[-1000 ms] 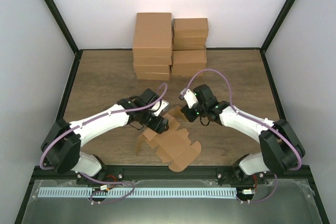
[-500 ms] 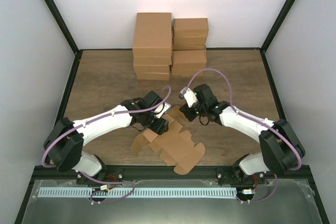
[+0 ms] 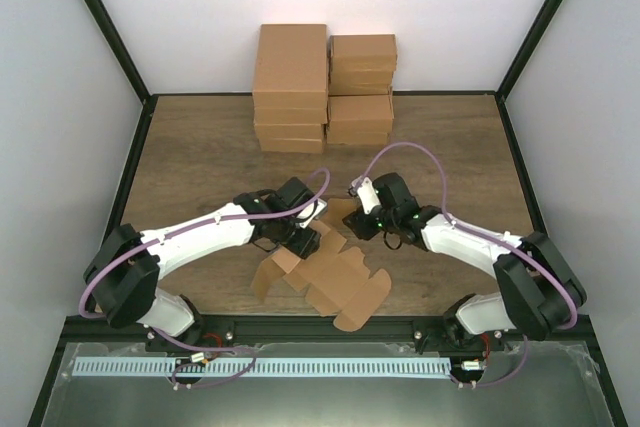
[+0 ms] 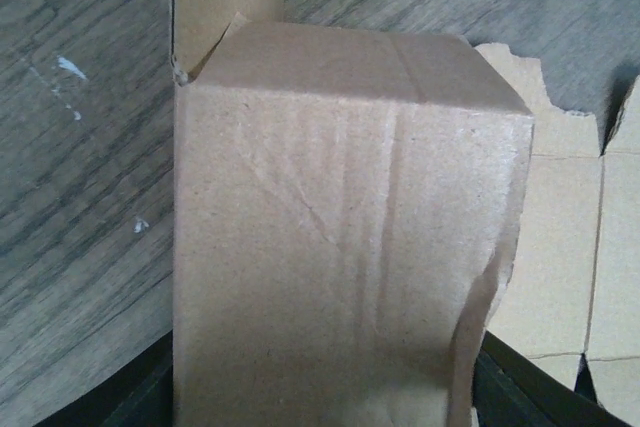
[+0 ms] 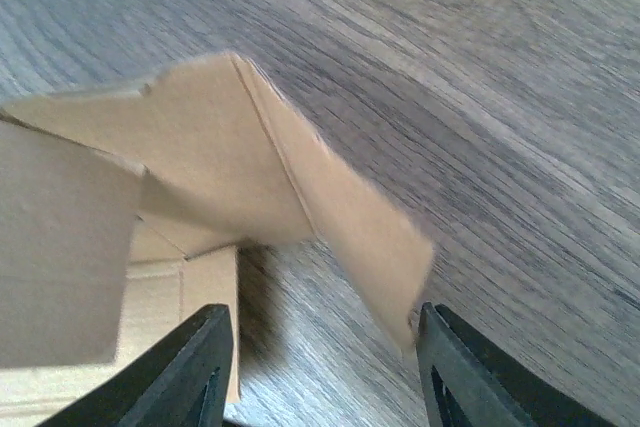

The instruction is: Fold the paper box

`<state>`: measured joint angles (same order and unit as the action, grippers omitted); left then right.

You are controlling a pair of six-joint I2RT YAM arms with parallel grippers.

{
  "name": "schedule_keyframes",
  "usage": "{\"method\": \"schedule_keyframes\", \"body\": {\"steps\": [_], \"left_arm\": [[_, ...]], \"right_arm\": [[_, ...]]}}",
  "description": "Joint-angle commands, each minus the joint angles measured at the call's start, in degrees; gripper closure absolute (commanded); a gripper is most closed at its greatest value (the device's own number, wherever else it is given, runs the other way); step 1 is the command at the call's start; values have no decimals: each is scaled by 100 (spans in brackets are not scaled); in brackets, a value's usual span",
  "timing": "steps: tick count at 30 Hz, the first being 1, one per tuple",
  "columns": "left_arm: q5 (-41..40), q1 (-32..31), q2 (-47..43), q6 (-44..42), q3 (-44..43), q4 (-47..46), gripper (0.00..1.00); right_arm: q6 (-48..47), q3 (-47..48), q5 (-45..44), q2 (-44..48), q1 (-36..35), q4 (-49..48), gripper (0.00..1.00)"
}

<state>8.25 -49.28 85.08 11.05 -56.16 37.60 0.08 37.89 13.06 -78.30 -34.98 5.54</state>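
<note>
Counter [image 3: 200, 147]: carried paper box [image 3: 330, 282] near its front edge, partly folded. Right jaws: just let go of raised flap [image 5: 300, 207], stood open around it. Left jaws: narrowed round upright panel [image 4: 340, 227]; couldn't tell if gripped. Fold unsecured.

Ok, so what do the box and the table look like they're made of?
The box looks like thin tan cardboard, matte: fibrous, speckled surface, crease lines and a ragged edge. The table shows grey-brown wood grain, dull finish; solid wood or laminate, I can't tell.
</note>
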Motion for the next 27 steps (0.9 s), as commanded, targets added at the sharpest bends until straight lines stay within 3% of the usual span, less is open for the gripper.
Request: {"method": "schedule_keyframes", "body": {"steps": [1, 17, 27], "left_arm": [[-402, -29, -4, 72, -165, 100, 42], [-1210, 253, 54, -118, -500, 351, 43], [-1207, 313, 287, -470, -720, 286, 43]], "right_arm": [[330, -21, -551, 194, -53, -230, 43], [1503, -312, -22, 967, -53, -185, 40], [3055, -978, 702, 773, -47, -1886, 49]]}}
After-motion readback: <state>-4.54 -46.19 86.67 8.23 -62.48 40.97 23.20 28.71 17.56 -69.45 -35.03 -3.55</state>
